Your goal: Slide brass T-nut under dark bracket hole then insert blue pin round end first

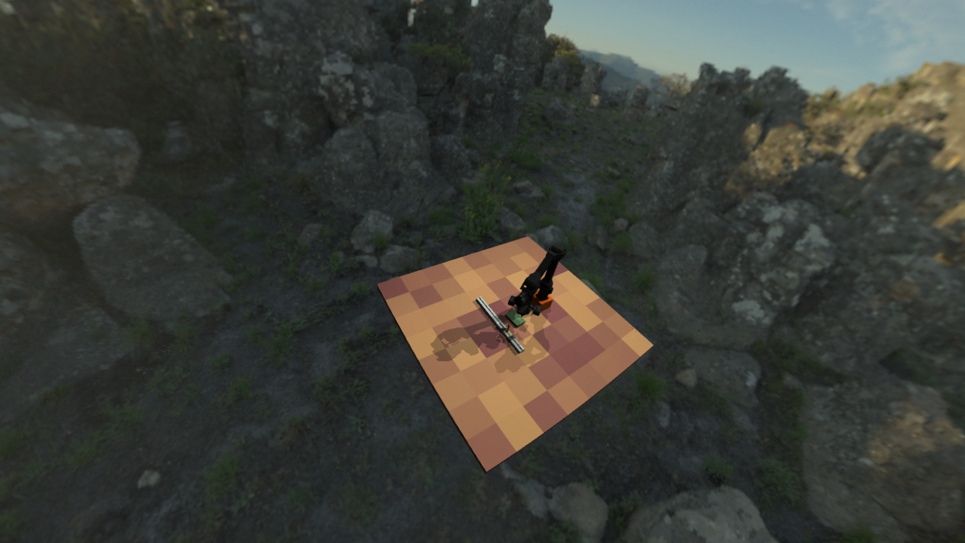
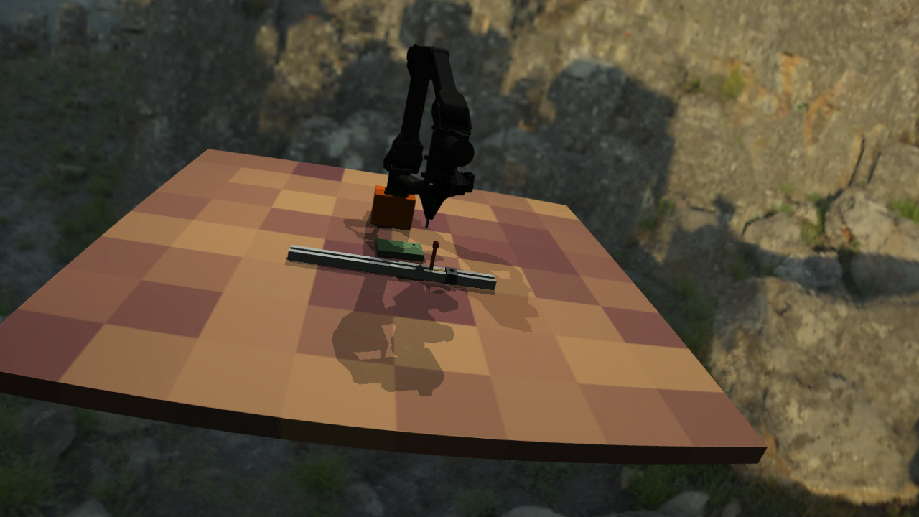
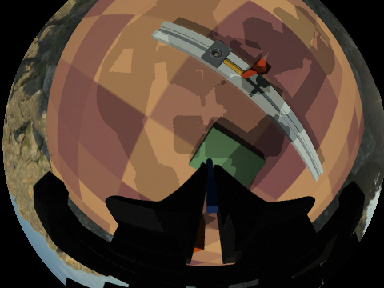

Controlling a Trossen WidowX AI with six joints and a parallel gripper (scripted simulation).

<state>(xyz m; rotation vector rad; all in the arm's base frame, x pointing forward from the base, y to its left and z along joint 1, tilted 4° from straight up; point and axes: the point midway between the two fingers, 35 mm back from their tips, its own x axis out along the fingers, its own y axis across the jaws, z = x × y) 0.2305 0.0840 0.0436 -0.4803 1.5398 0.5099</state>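
Note:
My gripper [image 2: 429, 217] [image 3: 210, 169] is shut on the blue pin [image 2: 426, 224] [image 3: 211, 188], which points down between the fingertips. It is raised above the table, on the arm's side of the rail. The aluminum rail [image 1: 487, 310] [image 2: 347, 258] [image 3: 302, 140] lies on the table. The brass T-nut [image 3: 233, 66] lies in its slot, running up to the dark bracket [image 2: 451, 276] [image 3: 210, 59]; no brass colour shows in the bracket hole. The orange handle [image 2: 434, 250] [image 3: 262, 66] sticks up beside the bracket. The green tray [image 1: 515, 320] [image 2: 392, 247] [image 3: 244, 160] lies between rail and arm base.
The orange arm base [image 1: 545, 302] [image 2: 393, 209] stands behind the tray. The upright handle is the tall thing close to the bracket. The checkered table [image 1: 499, 405] [image 2: 244, 360] bears everything, and shadows of the arm fall across the rail.

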